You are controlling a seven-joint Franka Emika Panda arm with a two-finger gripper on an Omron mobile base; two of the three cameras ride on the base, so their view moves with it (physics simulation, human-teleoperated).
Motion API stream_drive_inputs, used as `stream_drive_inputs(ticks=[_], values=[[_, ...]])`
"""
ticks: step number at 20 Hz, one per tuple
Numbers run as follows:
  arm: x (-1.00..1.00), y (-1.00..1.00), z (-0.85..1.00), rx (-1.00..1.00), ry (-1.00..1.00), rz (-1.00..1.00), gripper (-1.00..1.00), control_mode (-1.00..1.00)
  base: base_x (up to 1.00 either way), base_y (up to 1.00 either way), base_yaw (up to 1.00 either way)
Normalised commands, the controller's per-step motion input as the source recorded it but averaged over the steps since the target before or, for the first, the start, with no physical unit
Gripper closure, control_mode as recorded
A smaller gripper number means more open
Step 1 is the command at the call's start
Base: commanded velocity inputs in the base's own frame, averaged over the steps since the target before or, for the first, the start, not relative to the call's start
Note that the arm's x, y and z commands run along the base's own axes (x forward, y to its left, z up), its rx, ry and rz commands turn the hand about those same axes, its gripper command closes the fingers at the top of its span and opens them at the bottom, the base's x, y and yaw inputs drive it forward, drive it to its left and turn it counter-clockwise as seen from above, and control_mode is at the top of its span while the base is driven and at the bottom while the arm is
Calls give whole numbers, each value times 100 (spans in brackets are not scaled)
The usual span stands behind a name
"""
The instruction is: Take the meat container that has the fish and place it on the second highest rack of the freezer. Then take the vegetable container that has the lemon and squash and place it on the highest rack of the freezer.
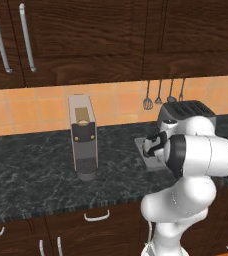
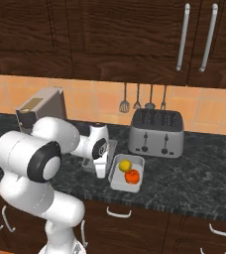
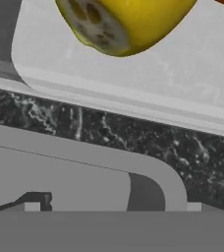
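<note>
The vegetable container [image 2: 137, 163] is a pale tray near the counter's front edge, holding the yellow lemon [image 2: 125, 165] and the orange-red squash [image 2: 132, 176]. Just left of it my gripper [image 2: 101, 171] points down, open and empty. Behind the hand lies the grey meat container [image 2: 113, 147], mostly hidden by the arm; the fish is hidden. In the hand view the lemon [image 3: 128, 19] sits at the top in the vegetable container [image 3: 182, 74]. A corner of the meat container [image 3: 60, 167] lies below my gripper [image 3: 113, 205], whose fingertips [image 3: 33, 205] stand far apart. The freezer is out of view.
A coffee machine [image 1: 83, 137] stands on the dark marble counter [image 1: 31, 170] at the left. A silver toaster [image 2: 156, 131] sits at the back right, under utensils [image 2: 137, 101] hanging on the tiled wall. Dark wooden cabinets [image 2: 110, 34] hang above.
</note>
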Motion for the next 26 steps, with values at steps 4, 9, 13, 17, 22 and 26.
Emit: stream_drive_inputs(ticks=[4,9,13,17,22,26], values=[[-15,-4,-50,0,1,-6,-100,-100,0,0,0],[-3,0,-44,0,0,-10,100,-100,0,0,0],[-20,-8,-17,0,-1,-11,100,-100,0,0,0],[-13,-6,0,2,-3,-11,100,-100,0,0,0],[-13,0,15,3,0,-6,100,-100,0,0,0],[-20,0,75,9,0,-1,100,-100,0,0,0]])
